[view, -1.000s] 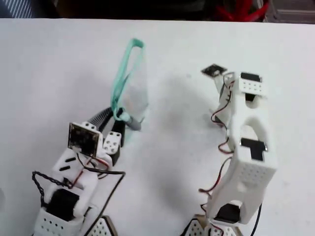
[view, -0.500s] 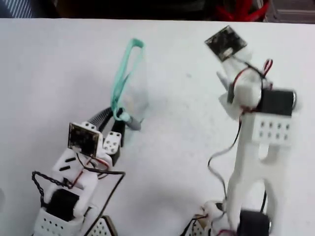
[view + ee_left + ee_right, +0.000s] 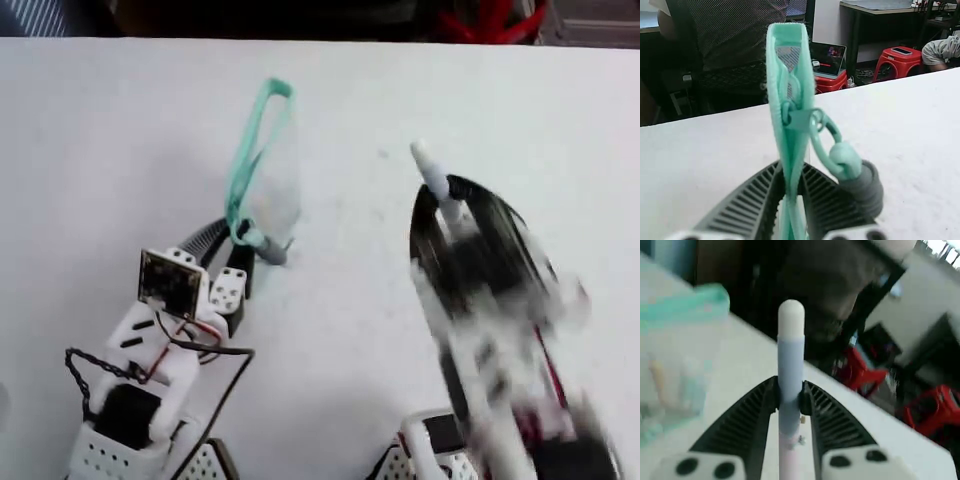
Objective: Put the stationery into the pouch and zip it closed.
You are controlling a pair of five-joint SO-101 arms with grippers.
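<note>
Black ribbed fingers (image 3: 755,200) of the left gripper (image 3: 792,185) are pressed together on the mint-green zip edge of the pouch (image 3: 789,75), which stands on edge between them. The left wrist view gives the close detail: the zip pull (image 3: 842,157), a mint bead on a loop, hangs against a grey knob (image 3: 866,186) beside one finger. The high view gives the layout instead, with the pouch running away from that gripper across the white table (image 3: 120,130). Well apart from it, the right gripper (image 3: 790,395) is clamped on a pale blue pen (image 3: 790,340), whose white tip juts past the fingertips. That arm's wrist view looks beyond the pen to the pouch, where pale sticks (image 3: 657,375) show through the clear wall.
</note>
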